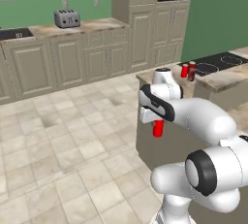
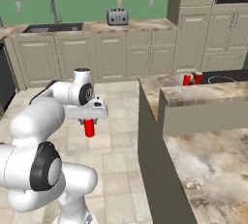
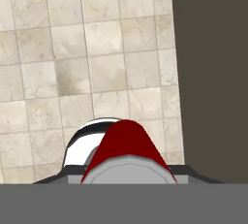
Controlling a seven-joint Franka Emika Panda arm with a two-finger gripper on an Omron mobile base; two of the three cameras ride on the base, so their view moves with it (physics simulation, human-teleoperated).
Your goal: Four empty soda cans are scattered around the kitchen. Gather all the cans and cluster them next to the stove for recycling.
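the red soda can hangs from my hand at the centre of the left base frame, pinched between my fingers above the tiled floor; in the hand view it rises as a dark red wedge at the bottom centre. three more cans stand close together on the counter at the right of the frame, just beside the black stove. the island's dark side wall is near my hand. i judge the risk to be clipping that wall or the counter edge while lifting across, which could knock the can loose, or setting it down into the standing group and toppling them.
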